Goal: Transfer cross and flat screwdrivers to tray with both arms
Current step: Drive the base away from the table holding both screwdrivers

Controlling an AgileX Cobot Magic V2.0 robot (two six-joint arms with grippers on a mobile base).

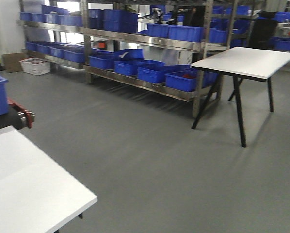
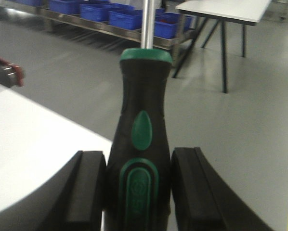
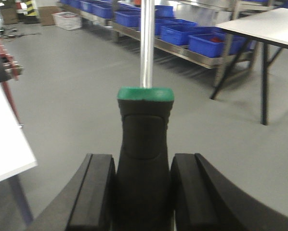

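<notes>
At the wrists, left fingers [image 2: 88,192] grip one screwdriver [image 2: 141,144] by the handle, right fingers [image 3: 93,192] the other screwdriver [image 3: 144,159], shafts forward, probably for steady carrying.

On my left gripper [image 2: 139,154] I see two plain black fingers [image 2: 88,192] — flat inner faces, with outer edges that sweep outward in a curve. My right gripper [image 3: 143,156] looks the same — black all over, thick blocky pads [image 3: 189,192].
</notes>
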